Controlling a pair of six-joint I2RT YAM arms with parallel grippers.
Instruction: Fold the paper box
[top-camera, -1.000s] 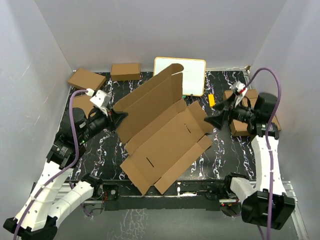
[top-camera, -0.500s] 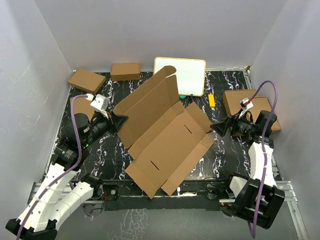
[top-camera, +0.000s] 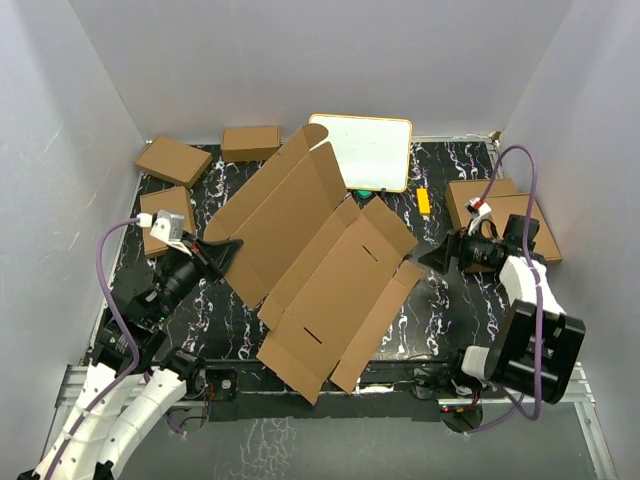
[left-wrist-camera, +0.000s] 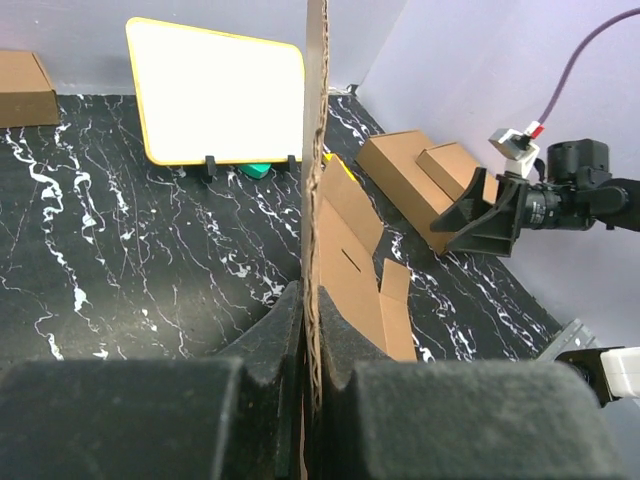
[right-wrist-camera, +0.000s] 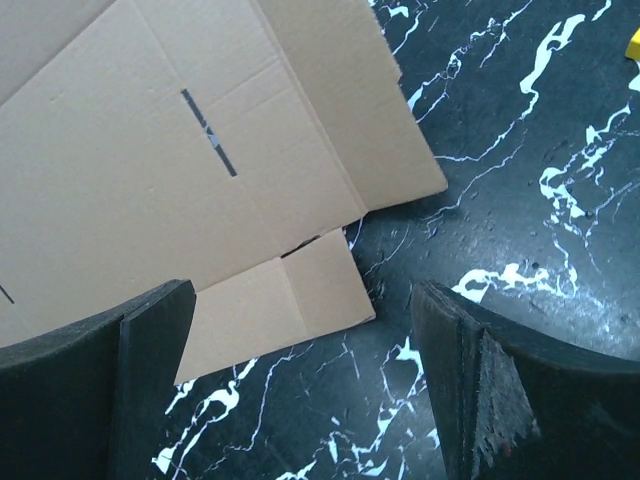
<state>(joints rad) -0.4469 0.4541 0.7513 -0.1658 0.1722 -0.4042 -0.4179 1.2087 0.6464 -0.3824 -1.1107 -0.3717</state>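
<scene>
The paper box (top-camera: 320, 265) is a large brown die-cut sheet spread unfolded across the middle of the black marbled table, its left panel raised. My left gripper (top-camera: 228, 246) is shut on that panel's left edge; in the left wrist view the cardboard edge (left-wrist-camera: 314, 200) runs upright between the pinched fingers (left-wrist-camera: 270, 340). My right gripper (top-camera: 432, 257) stands open just right of the sheet, touching nothing. In the right wrist view the paper box's small corner flap (right-wrist-camera: 290, 300) shows between its fingers.
A white board with a yellow frame (top-camera: 362, 150) leans at the back. Small folded brown boxes lie at the back left (top-camera: 173, 158), back centre (top-camera: 250, 142) and by the left wall (top-camera: 158, 215). Larger brown boxes (top-camera: 500, 215) sit behind the right arm. A yellow piece (top-camera: 423, 200) lies nearby.
The left arm has drawn back toward the near left, pulling the sheet with it and tilting the raised panel flatter. The right arm has lowered, still open.
</scene>
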